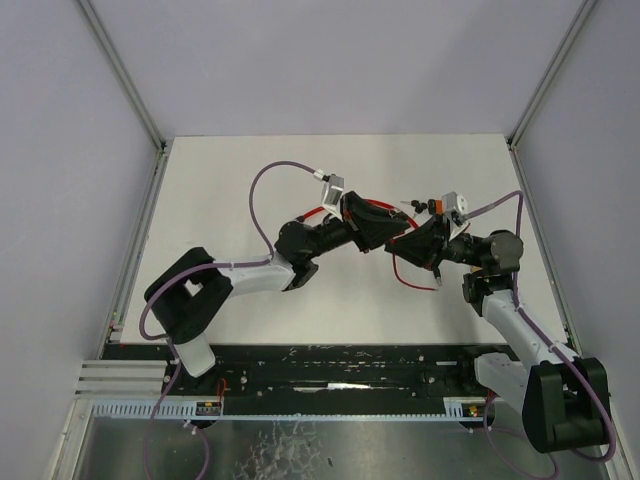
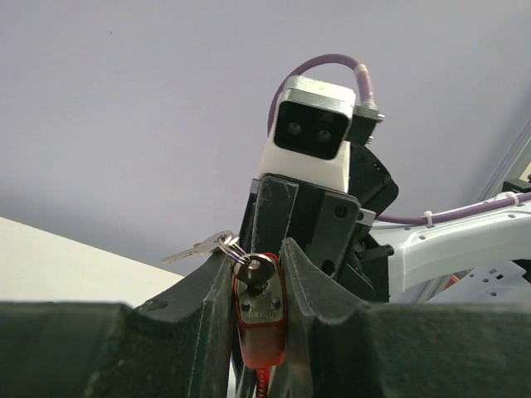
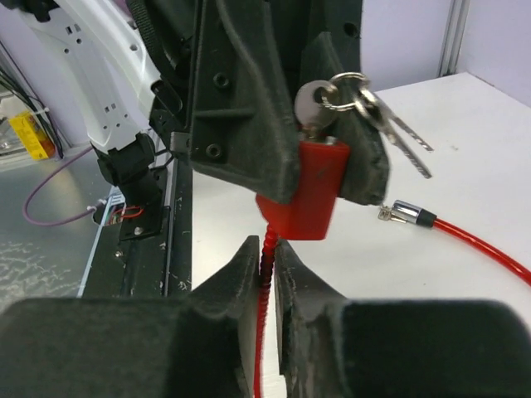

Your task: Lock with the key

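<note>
Above the white desk (image 1: 250, 290), my left gripper (image 2: 259, 274) squeezes the small red padlock (image 3: 303, 186) to steady it (silver key (image 3: 311, 104) already inside), while my right gripper (image 3: 264, 253) pinches its red cable (image 3: 264, 282).

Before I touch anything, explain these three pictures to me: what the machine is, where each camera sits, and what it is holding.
These are two robot arms bolted at the near edge of a white table. One picture looks down from above; the other two come from small cameras on each wrist, looking past that arm's own fingers.

The left gripper is shut on a small red padlock body. A silver key sits in its keyhole, with spare keys hanging from a ring.

The right gripper is closed on the thin red coiled cable hanging below the lock. The cable's free metal tip lies loose on the table, not plugged in.
</note>
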Controlling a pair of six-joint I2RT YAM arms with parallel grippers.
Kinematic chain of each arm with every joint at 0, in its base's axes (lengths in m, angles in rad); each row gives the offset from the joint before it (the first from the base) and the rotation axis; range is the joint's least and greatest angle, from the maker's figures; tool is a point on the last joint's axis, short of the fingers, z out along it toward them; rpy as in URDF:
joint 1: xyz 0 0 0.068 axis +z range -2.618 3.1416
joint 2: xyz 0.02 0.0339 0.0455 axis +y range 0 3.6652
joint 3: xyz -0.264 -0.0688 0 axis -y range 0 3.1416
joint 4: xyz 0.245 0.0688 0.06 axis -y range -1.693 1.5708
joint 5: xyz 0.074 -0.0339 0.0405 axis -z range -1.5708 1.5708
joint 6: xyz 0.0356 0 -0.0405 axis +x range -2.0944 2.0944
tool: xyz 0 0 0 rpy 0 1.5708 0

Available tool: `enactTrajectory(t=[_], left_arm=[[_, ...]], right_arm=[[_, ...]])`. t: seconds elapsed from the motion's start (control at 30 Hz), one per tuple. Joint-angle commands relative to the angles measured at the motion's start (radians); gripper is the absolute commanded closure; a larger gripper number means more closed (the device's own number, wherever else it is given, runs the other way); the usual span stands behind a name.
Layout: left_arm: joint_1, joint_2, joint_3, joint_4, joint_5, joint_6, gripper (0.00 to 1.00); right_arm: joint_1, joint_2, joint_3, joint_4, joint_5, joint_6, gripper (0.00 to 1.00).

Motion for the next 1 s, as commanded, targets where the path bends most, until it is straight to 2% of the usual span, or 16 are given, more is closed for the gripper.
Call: enactTrajectory(t=[0.0, 0.07, 0.17, 0.23, 0.33, 0.4, 0.63, 0.83, 0.97], left_arm=[[-0.009, 0.014, 0.025, 0.085, -0.003, -0.008, 1.0], [-0.01, 0.016, 0.027, 0.085, 0.0, -0.006, 1.0], [-0.009, 0.016, 0.025, 0.08, 0.005, -0.002, 0.96], [-0.009, 0.014, 0.028, 0.064, 0.005, -0.003, 0.85], [-0.01, 0.012, 0.036, 0.03, 0.017, 0.0, 0.63], [-0.009, 0.007, 0.041, -0.004, 0.028, 0.011, 0.53], [-0.008, -0.035, 0.012, -0.055, 0.009, 0.078, 0.31], [-0.006, -0.044, 0.005, -0.043, 0.052, 0.083, 0.32], [-0.005, -0.03, 0.012, -0.016, 0.072, 0.059, 0.41]], right_arm=[[0.017, 0.003, 0.011, 0.061, 0.004, 0.012, 0.89], [0.016, 0.001, 0.023, 0.037, -0.006, 0.001, 0.98], [0.015, -0.005, 0.057, -0.047, -0.027, -0.032, 1.0], [0.009, -0.013, 0.081, -0.095, -0.043, -0.053, 1.0], [-0.014, -0.027, 0.099, -0.102, -0.055, -0.033, 1.0], [-0.034, -0.038, 0.108, -0.101, -0.062, -0.014, 1.0], [-0.08, -0.057, 0.116, -0.102, -0.073, 0.019, 1.0], [-0.096, -0.061, 0.119, -0.108, -0.075, 0.022, 1.0], [-0.1, -0.059, 0.12, -0.115, -0.073, 0.022, 1.0]])
